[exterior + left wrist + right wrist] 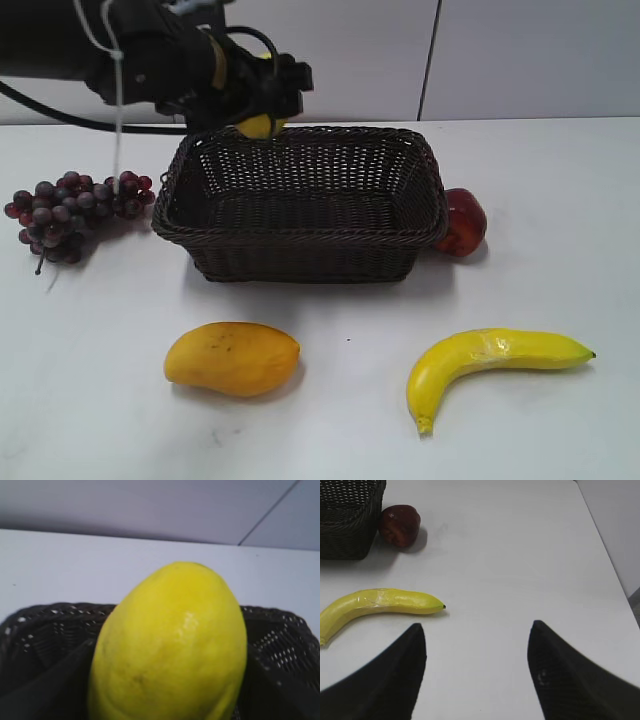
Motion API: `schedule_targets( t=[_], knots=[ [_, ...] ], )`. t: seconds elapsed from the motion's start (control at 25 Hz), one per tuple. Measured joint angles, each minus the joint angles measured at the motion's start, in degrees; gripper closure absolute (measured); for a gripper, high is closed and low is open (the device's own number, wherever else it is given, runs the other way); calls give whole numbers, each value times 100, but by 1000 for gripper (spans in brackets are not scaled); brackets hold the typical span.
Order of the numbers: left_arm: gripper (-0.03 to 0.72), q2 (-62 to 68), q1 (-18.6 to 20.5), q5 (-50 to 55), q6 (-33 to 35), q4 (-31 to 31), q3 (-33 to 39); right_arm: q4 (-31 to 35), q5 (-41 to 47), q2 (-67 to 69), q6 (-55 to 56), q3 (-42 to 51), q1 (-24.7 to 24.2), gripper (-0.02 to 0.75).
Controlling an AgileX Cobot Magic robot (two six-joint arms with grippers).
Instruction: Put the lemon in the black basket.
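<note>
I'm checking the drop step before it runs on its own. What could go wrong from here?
The left claw holds the lemon right over the basket's back-left rim, not its middle. Released here, the lemon might clip the braided rim and roll off behind, or toward the grapes. The lemon fills the left wrist view, so that camera may not confirm where it lands. The right claw sits open, far from the basket, so it can't help.

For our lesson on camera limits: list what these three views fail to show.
- Left gripper fingers: exterior view, too dark; left wrist view, lemon fills the frame.
- Basket floor: left wrist view, behind the lemon.
- Apple: exterior view, partly behind the basket.
- Banana stem: right wrist view, cut by the left edge.
</note>
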Motion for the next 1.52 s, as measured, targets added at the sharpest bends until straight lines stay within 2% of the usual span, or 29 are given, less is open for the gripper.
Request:
schedule_targets(
  t=[0.12, 0.24, 0.48, 0.56, 0.64, 0.76, 0.88, 1.0, 1.12, 1.24, 1.36, 1.52],
  knots=[
    [109, 241, -175, 13, 7, 0, 0, 5, 0, 0, 0, 0, 0, 251],
    [45, 336, -205, 78, 7, -65, 0, 5, 0, 0, 0, 0, 0, 251],
    [38, 249, -197, 607, 46, -254, -2, 5, 0, 0, 0, 0, 0, 251],
    [40, 117, -158, 819, 295, -422, -2, 5, 0, 0, 0, 0, 0, 251],
    [49, -75, -54, 998, 882, -774, -2, 5, 0, 0, 0, 0, 0, 251],
    [60, -288, 292, 1664, 2295, -1869, -130, 5, 0, 0, 0, 0, 0, 251],
    [67, -322, 969, 2792, 4023, -3317, -422, 5, 0, 0, 0, 0, 0, 251],
    [69, -322, 1678, 3839, 4815, -4102, -694, 5, 0, 0, 0, 0, 0, 251],
    [72, -322, 2215, 4788, 5275, -4083, -851, 5, 0, 0, 0, 0, 0, 251],
    [78, -322, 2484, 5568, 5486, -3745, -857, 5, 0, 0, 0, 0, 0, 251],
    [89, -397, 2576, 5720, 5695, -3535, -809, 5, 0, 0, 0, 0, 0, 251],
    [99, -996, 2590, 5735, 6023, -3538, -373, 5, 0, 0, 0, 0, 0, 251]
  ],
)
